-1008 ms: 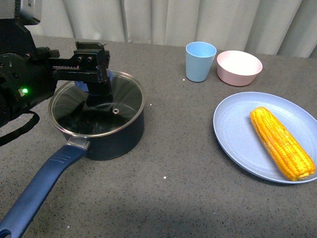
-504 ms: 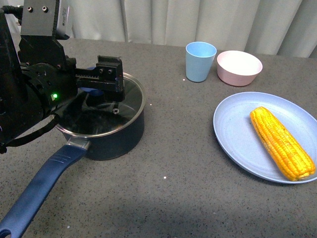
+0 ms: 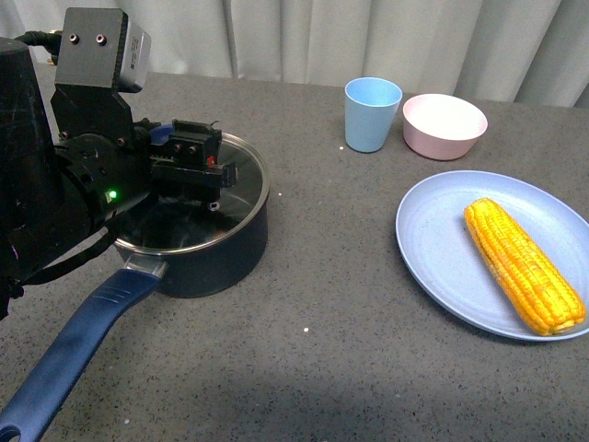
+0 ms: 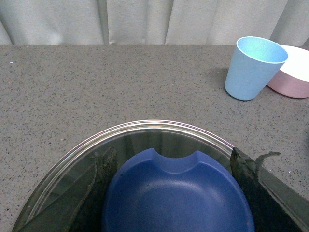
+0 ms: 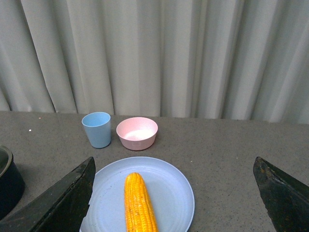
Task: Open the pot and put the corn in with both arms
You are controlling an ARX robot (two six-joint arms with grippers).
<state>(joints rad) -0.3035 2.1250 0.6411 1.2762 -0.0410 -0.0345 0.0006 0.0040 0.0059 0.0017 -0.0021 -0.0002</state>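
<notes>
Well, at frame left, left gripper [image 3: 187, 184] fingers [image 4: 243, 169] flank blue knob [image 4: 176, 198] of glass lid [image 3: 241, 184] on dark navy round pot [image 3: 221, 253], pinch unclear, so lid may slip w/ lifting; yellow corn cob [image 3: 525, 267] on pale-blue plate [image 3: 442, 258], right.

Soft, even light is falling from overhead across the grey surface [image 3: 350, 304], leaving only faint shadows beneath the plate [image 3: 433, 249] and cup [image 3: 372, 115], while a darker band is lying along the near edge. The glass lid [image 3: 244, 189] is mirroring the black arm [image 3: 46, 203], its steel rim catching small glints; a green lamp [image 3: 110, 195] is glowing on the arm. In the left wrist view the blue knob [image 4: 176, 198] is looming slightly soft. The right fingers [image 5: 63, 208] are showing as dark, blurred wedges in the right wrist view.
</notes>
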